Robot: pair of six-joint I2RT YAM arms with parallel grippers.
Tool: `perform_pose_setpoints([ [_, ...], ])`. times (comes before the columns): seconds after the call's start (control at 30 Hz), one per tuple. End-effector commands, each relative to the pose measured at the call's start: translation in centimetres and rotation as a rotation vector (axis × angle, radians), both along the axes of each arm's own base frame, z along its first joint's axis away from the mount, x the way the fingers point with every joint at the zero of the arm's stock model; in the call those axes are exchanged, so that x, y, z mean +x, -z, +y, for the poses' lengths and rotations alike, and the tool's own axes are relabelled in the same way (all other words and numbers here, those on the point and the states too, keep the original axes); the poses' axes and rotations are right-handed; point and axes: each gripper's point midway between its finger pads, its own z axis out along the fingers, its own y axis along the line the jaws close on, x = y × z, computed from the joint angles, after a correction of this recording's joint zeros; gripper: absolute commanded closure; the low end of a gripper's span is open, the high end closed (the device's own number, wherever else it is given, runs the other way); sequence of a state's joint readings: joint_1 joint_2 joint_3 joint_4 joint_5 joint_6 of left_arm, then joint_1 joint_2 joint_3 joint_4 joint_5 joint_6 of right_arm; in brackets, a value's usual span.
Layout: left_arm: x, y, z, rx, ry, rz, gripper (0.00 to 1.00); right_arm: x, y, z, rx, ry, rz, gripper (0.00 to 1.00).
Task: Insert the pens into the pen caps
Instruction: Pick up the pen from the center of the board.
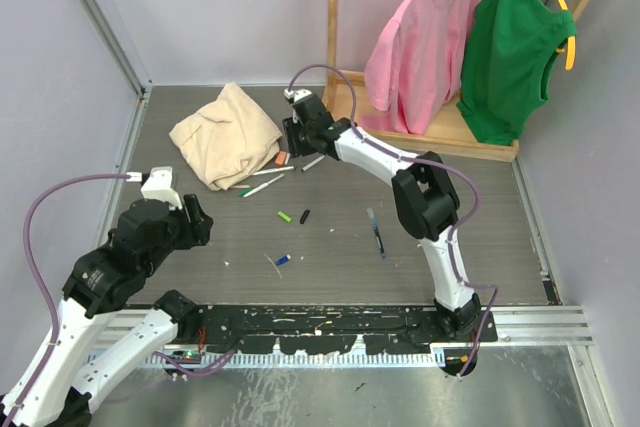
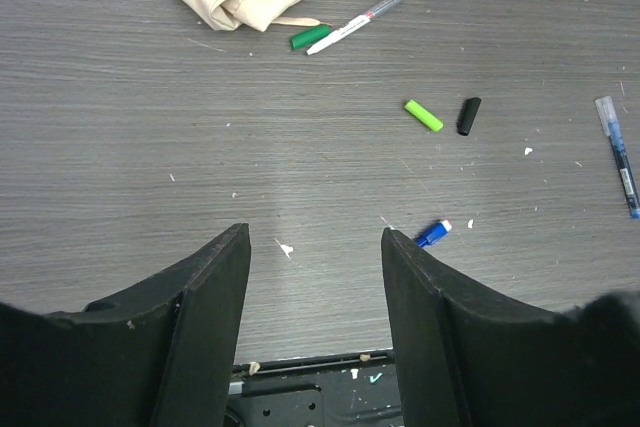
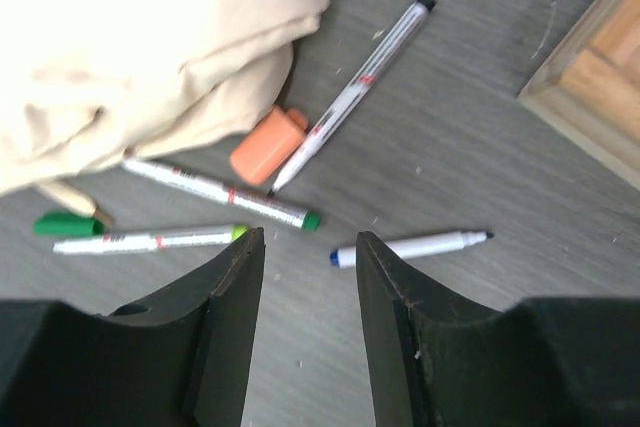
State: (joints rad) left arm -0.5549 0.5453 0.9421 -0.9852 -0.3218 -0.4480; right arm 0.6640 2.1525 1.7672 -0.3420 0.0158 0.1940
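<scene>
Several pens lie beside a beige cloth (image 3: 150,47): one with a black end (image 3: 355,87), one with a green end (image 3: 220,193), one with a light-green end (image 3: 150,240), and a blue-ended pen (image 3: 415,245). An orange cap (image 3: 268,144) and a dark green cap (image 3: 62,224) lie among them. My right gripper (image 3: 308,237) hovers open over this group, holding nothing. Nearer the arms lie a light green cap (image 2: 423,115), a black cap (image 2: 468,115), a blue cap (image 2: 432,234) and a dark blue pen (image 2: 618,155). My left gripper (image 2: 315,232) is open and empty above bare table.
A wooden clothes rack base (image 1: 440,132) stands at the back right, carrying a pink shirt (image 1: 420,37) and a green top (image 1: 510,47). The beige cloth (image 1: 228,132) lies at the back left. A black rail (image 1: 330,332) runs along the near edge.
</scene>
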Motion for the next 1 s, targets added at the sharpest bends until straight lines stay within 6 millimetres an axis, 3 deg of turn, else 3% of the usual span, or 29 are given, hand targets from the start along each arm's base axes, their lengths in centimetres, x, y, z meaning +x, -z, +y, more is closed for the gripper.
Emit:
perform_pose_setpoints([
  [0.0,0.5,-0.9,-0.2,-0.013,0.009,-0.044,0.43,3.9,-2.0,0.2,0.038,0.171,-0.085,0.52],
  [0.23,0.5,-0.9,-0.3,-0.015,0.013,-0.045,0.43,6.9,-0.9,1.3,0.069,0.266,-0.112,0.52],
  [0.47,0.5,-1.0,-0.5,-0.022,0.021,-0.048,0.43,8.6,0.4,2.4,0.078,0.279,-0.125,0.52],
  [0.53,0.5,-0.9,-0.5,-0.022,0.022,-0.047,0.43,8.8,1.9,2.5,0.058,0.28,-0.115,0.52],
  [0.97,0.6,-0.7,-0.5,-0.021,0.021,-0.044,0.43,8.7,5.7,2.7,-0.026,0.244,-0.08,0.56],
])
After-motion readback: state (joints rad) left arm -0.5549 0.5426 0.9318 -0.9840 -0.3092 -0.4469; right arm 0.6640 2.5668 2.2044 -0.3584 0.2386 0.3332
